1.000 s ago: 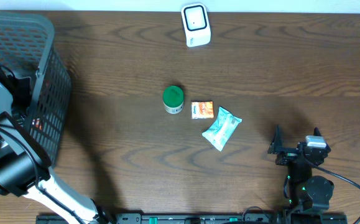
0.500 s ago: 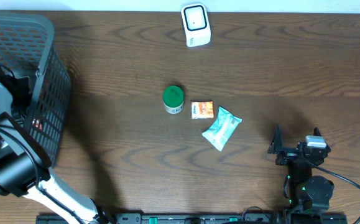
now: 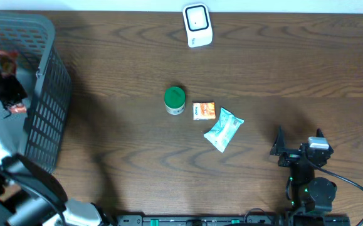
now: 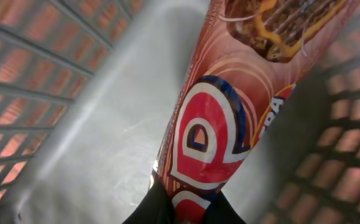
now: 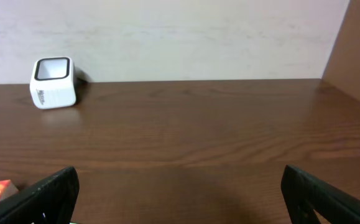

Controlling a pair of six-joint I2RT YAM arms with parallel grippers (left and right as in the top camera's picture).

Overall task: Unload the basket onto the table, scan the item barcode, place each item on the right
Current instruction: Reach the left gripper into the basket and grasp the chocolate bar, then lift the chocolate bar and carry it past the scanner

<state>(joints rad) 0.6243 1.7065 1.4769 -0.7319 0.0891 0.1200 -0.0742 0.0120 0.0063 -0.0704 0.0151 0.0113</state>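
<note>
Near the pale wall [image 5: 198, 37], scanner [image 5: 54, 82] stands on wooden table [image 5: 198, 137].

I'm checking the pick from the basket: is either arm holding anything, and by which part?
The left gripper holds a red snack packet, its jaws pinching one end of the wrapper. The right gripper is open and empty.
</note>
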